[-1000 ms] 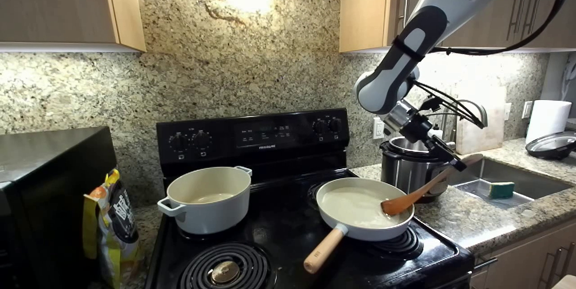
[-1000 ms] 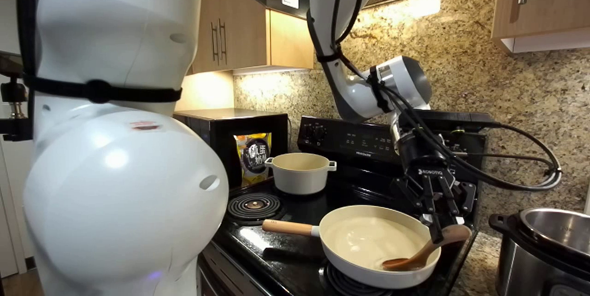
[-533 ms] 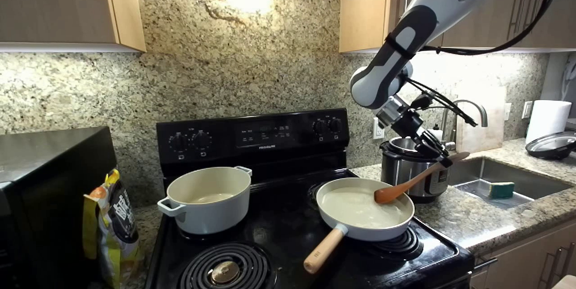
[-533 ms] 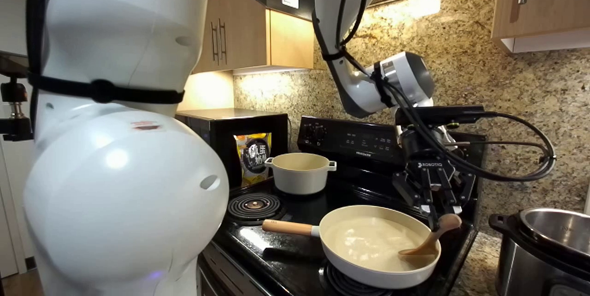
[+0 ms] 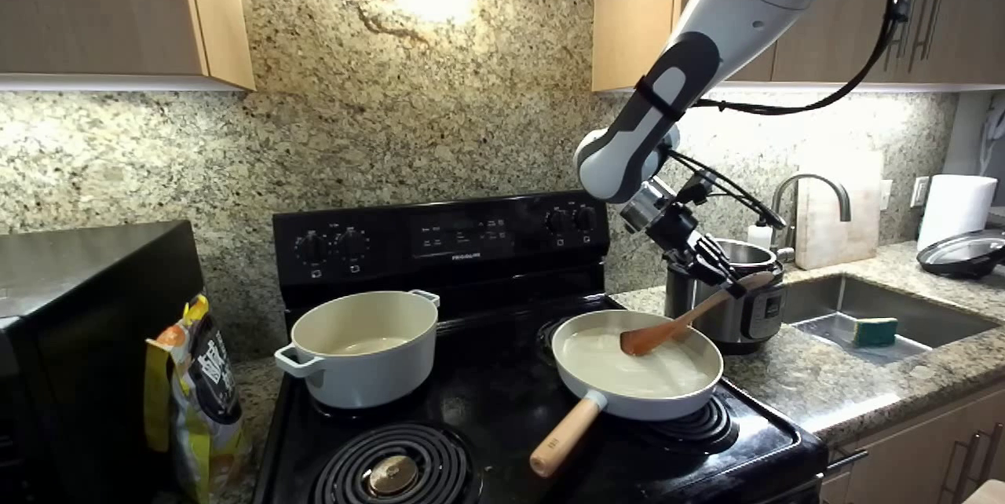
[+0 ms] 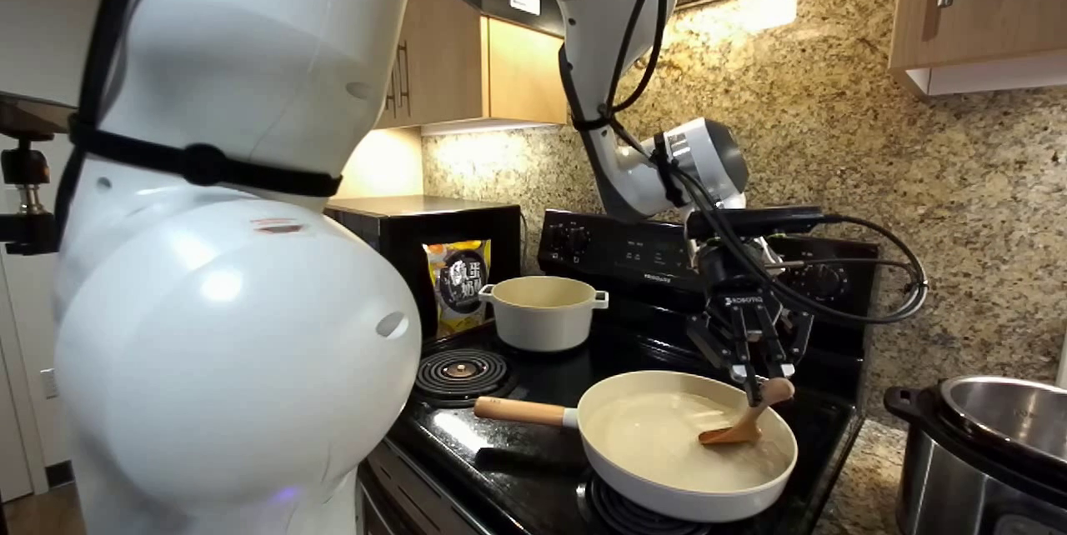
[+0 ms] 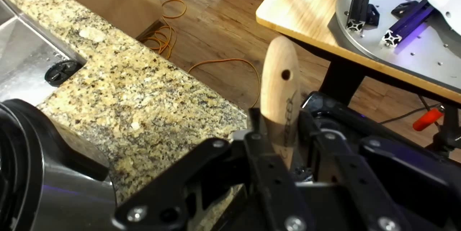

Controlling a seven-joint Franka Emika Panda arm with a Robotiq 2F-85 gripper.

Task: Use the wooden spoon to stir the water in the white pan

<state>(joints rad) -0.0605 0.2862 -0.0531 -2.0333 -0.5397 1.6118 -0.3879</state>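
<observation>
The white pan sits on the stove's right burner with its light wooden handle toward the front; it also shows in an exterior view. Clear water with faint glints covers its bottom. The wooden spoon's flat head is in the pan, its lower edge in the water; it also shows in an exterior view. My gripper is shut on the spoon's handle, above the pan's far right rim. In the wrist view, the handle sticks up tilted between the fingertips; head and pan are out of that view.
A deeper white pot with two side handles stands on the back left burner. A steel pot stands on the counter right of the pan. A snack bag leans by a black microwave. A sink lies at the right.
My gripper and the spoon have moved left along the pan in an exterior view, and the spoon head has swept from the pan's near right toward its back. The pan has stayed put.
</observation>
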